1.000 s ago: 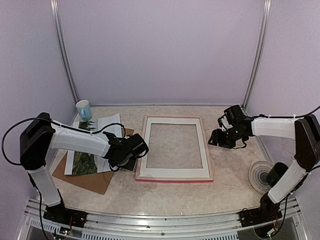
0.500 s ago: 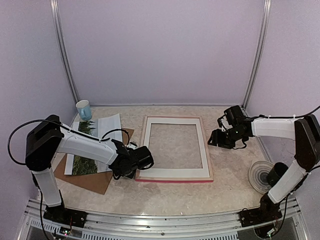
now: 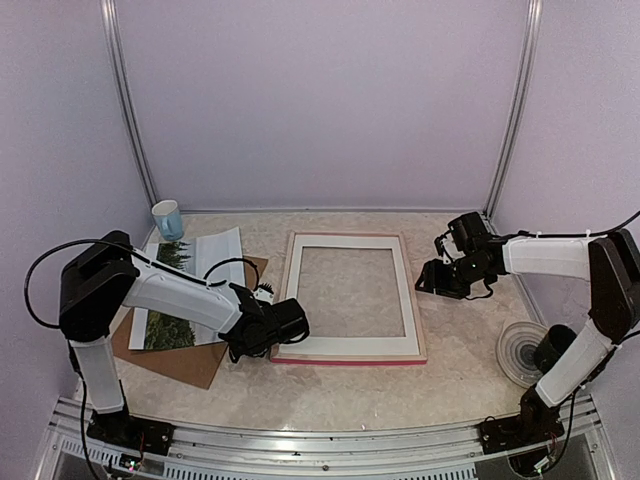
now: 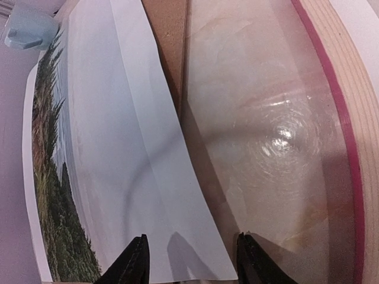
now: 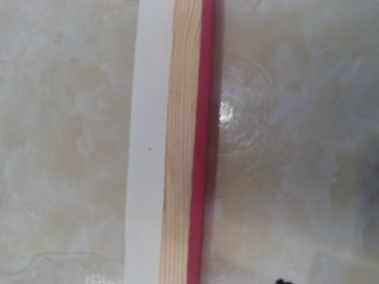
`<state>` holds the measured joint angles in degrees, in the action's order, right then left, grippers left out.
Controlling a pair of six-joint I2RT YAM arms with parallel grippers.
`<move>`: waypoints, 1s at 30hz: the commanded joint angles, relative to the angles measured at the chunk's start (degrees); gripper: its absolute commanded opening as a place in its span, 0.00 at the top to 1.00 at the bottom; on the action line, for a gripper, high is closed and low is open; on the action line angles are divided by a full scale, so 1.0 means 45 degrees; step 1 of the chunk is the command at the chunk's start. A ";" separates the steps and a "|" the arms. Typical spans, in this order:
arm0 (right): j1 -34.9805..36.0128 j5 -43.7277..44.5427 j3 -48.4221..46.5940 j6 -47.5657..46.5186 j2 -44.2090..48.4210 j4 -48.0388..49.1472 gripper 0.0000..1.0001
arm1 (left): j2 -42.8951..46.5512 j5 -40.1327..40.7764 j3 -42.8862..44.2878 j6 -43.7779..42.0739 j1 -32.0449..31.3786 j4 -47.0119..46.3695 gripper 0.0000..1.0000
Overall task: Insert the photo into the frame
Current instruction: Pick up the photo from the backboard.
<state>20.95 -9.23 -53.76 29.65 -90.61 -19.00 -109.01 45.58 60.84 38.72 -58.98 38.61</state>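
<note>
Top external view: the photo (image 3: 168,325) is laid on a brown board (image 3: 178,366) left of the frame (image 3: 350,354), with a blue cup (image 3: 168,218) behind. The fingers of the left gripper (image 4: 192,260) are spread at the photo's near edge; for the right gripper (image 3: 437,277), above the bare table right of the frame, this cannot be told.

Beige marbled table (image 3: 350,385). Mid: frame (image 3: 350,356) flat, pale wood side up, pink edge showing, white mat (image 3: 345,344) w/in. L: brown board (image 3: 190,365) flat, just beside frame's L rail. Far-L corner: blue cup (image 3: 168,218). R, nr front: pale round disc (image 3: 522,350).
</note>
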 commanded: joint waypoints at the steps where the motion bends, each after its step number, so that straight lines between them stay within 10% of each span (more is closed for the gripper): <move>1: 0.0071 -0.0116 0.0124 0.0013 0.0272 0.0107 0.39 | -0.0433 -0.0078 -0.0119 0.0055 -0.0001 0.0365 0.51; 30: 0.0076 -0.0243 0.0076 0.0005 0.0272 0.0131 0.39 | 0.0032 0.1219 0.0440 0.0436 -0.0086 0.1049 0.95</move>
<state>20.93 -10.24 -53.76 29.65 -90.61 -18.96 -110.28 48.62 61.06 39.66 -58.98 41.32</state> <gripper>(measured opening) 0.613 0.065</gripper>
